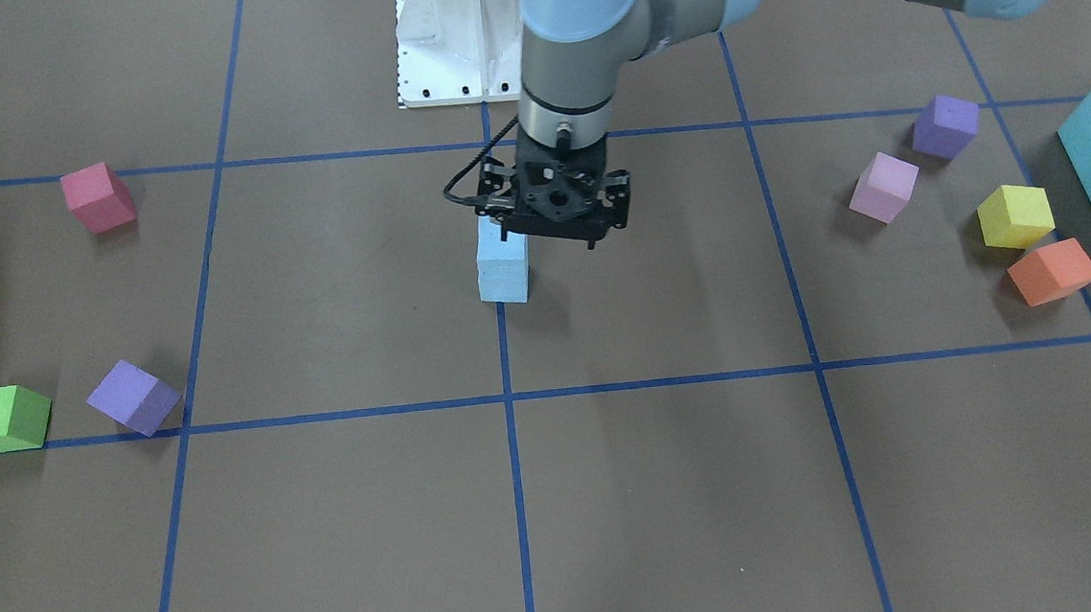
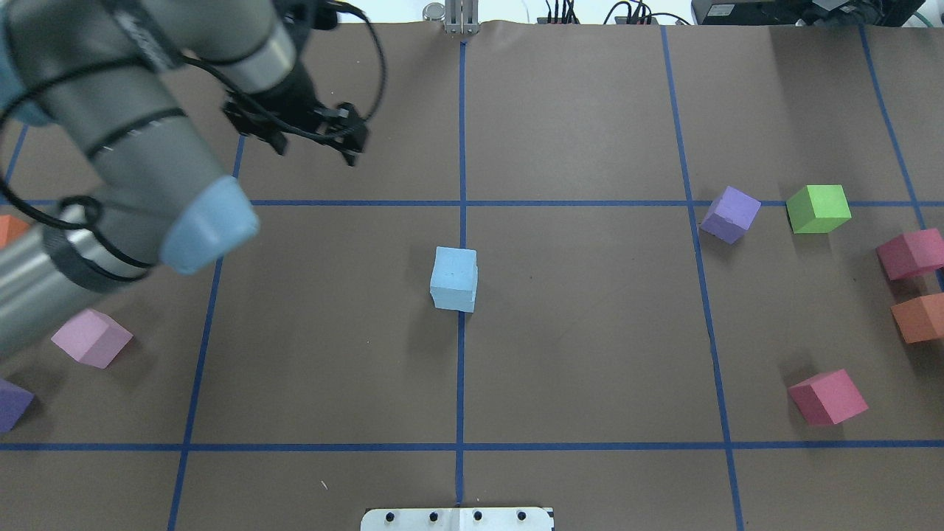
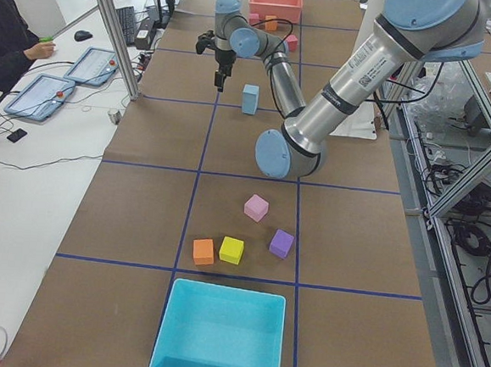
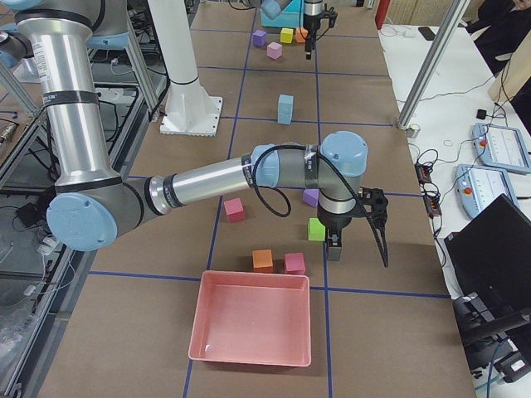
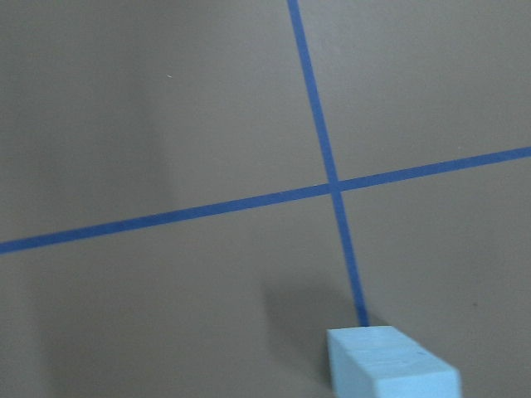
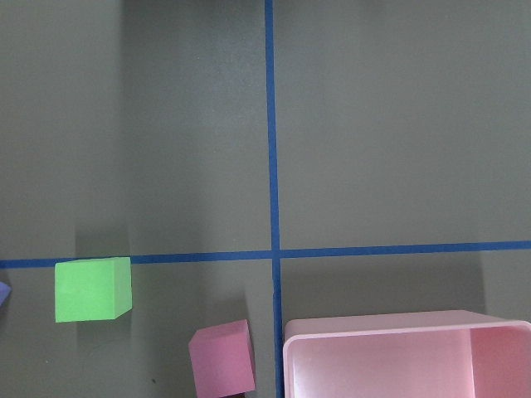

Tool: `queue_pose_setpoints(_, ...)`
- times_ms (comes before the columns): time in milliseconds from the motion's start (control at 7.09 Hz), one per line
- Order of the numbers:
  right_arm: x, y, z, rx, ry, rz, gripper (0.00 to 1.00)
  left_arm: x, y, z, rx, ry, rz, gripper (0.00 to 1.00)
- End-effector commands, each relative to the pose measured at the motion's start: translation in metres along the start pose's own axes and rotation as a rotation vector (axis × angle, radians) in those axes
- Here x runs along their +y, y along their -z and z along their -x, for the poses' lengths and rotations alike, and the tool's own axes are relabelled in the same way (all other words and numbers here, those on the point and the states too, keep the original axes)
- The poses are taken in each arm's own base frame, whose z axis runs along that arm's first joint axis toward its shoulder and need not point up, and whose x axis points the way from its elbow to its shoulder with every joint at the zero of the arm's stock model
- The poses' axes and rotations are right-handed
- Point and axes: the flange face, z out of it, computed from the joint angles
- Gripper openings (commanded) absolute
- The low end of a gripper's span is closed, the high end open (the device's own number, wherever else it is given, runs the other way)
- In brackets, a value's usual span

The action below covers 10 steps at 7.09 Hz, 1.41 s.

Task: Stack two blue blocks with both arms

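The two blue blocks (image 2: 453, 279) stand stacked one on the other at the table's middle, on a blue tape line. The stack also shows in the front view (image 1: 503, 269), the left side view (image 3: 250, 99) and the right side view (image 4: 285, 109). My left gripper (image 2: 317, 151) hangs above the table on the far side of the stack, apart from it, open and empty. The left wrist view shows part of both the stack's blocks at its bottom edge. My right gripper (image 4: 359, 247) hovers near the green cube (image 4: 316, 229); I cannot tell whether it is open or shut.
Purple (image 2: 730, 214), green (image 2: 817, 209), crimson (image 2: 827, 397) and orange (image 2: 918, 317) cubes lie on the right side. Pink (image 2: 92, 337) and purple (image 2: 11, 402) cubes lie on the left. A teal box (image 3: 221, 335) stands at the left end, a pink tray (image 4: 253, 327) at the right end.
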Motion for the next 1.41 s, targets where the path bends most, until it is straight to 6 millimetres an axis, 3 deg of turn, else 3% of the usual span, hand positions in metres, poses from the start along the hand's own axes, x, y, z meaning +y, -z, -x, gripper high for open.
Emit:
queue_pose_setpoints(0, 0.003, 0.002, 0.001, -0.007, 0.001, -0.005, 1.00, 0.020, 0.043, 0.206, -0.046, -0.114, 0.006, 0.98)
queue_pose_setpoints(141, 0.003, 0.002, 0.002, -0.011, -0.001, -0.005, 1.00, 0.043, 0.053, 0.286, -0.064, -0.120, 0.015, 0.98)
queue_pose_setpoints(282, 0.001, 0.003, 0.003, -0.013, 0.001, -0.008, 1.00, 0.061, 0.067, 0.353, -0.093, -0.116, 0.013, 0.98)
queue_pose_setpoints(564, -0.004, 0.006, 0.007, -0.013, -0.003, -0.015, 1.00, 0.085, 0.072, 0.449, -0.113, -0.067, 0.042, 0.98)
queue_pose_setpoints(706, -0.004, 0.009, 0.010, -0.017, 0.004, -0.024, 1.00, 0.091, 0.083, 0.499, -0.108, -0.057, 0.041, 0.98)
queue_pose_setpoints(988, -0.004, 0.007, 0.011, -0.046, 0.007, -0.024, 1.00, 0.101, 0.067, 0.540, -0.091, -0.048, 0.046, 0.98)
queue_pose_setpoints(1129, -0.005, 0.006, 0.014, -0.045, 0.028, -0.029, 1.00, 0.110, 0.048, 0.561, -0.094, -0.056, 0.039, 0.98)
queue_pose_setpoints(1270, -0.012, -0.008, 0.025, -0.036, 0.073, -0.034, 1.00, 0.113, 0.035, 0.578, -0.096, -0.057, 0.035, 0.98)
